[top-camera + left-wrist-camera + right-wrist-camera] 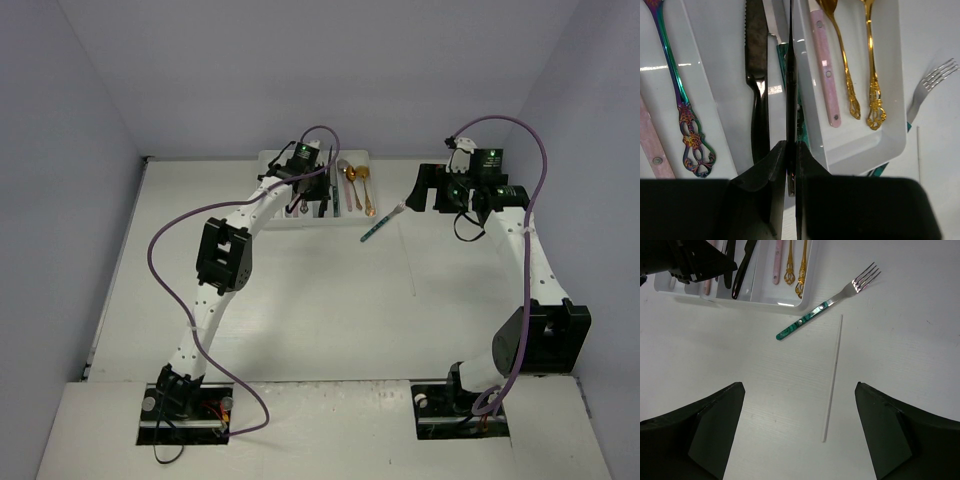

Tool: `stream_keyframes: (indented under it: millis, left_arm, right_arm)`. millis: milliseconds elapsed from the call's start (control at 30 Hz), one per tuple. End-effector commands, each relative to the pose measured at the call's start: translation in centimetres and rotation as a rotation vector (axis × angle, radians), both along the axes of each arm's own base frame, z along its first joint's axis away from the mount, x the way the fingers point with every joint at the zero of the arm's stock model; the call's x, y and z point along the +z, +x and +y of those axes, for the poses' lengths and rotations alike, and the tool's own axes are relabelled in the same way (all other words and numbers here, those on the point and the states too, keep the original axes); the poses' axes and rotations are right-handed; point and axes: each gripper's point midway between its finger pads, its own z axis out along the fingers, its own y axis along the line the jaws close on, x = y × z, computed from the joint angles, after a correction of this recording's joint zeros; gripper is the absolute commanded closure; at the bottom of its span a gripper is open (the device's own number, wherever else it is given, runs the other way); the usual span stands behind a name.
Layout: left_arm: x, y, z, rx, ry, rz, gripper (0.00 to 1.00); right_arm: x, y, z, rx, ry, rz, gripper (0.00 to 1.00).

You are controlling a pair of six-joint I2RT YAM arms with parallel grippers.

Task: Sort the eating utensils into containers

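A: Is any writing or label to be read?

B: Nothing legible is seen. Only a green light is made out on each wrist in the top view.

A: How is the left arm posed?

B: It is stretched from its base to the far side of the table (300, 300), elbow raised, wrist turned down over the white tray (898, 75). The left gripper (790, 150) is clamped on a thin dark utensil (790, 90), seen edge-on. That piece is held along the divider between two compartments; whether the divider is touched cannot be told.

A: What lies in the tray?

B: In the compartment at the right of the left wrist view, two gold pieces (846, 70) and a pink-handled piece (823, 65) are laid side by side. A black knife (756, 75) is laid in the next compartment, and a rainbow-coloured piece (681, 105) further left.

A: And the right arm?

B: It is folded upward, its wrist turned toward the tray. The right gripper (799, 410) is spread wide above the bare table, with nothing held.

A: Is anything left outside the tray?

B: A teal-handled fork (826, 304) is found flat on the table, just beside the tray's near right corner, tines pointed away from the tray.
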Motion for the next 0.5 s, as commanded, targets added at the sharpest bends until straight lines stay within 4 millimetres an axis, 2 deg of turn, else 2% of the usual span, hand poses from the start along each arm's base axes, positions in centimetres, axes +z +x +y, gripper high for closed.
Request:
stream_keyframes:
  millis: [0, 133, 233, 367, 467]
  left_arm:
    - [5.8, 2.6, -0.3, 0.034, -0.069, -0.157, 1.00]
    - [5.1, 2.8, -0.3, 0.042, -0.064, -0.154, 0.95]
    - [5.2, 3.0, -0.3, 0.037, -0.062, -0.164, 0.82]
    - [6.6, 3.1, -0.3, 0.025, -0.067, -0.196, 0.58]
    - [8.8, 3.3, -0.1, 0.013, -0.066, -0.248, 0.50]
  right_arm:
    - [2.5, 0.4, -0.2, -0.009, -0.009, -0.097, 0.09]
    - [2.4, 0.3, -0.1, -0.007, -0.007, -0.093, 0.09]
    - [2.4, 0.3, -0.1, -0.005, -0.008, -0.093, 0.09]
    - [2.4, 0.3, -0.1, -0.005, -0.007, -0.093, 0.09]
    - [2.3, 0.2, -0.1, -0.004, -0.007, -0.092, 0.09]
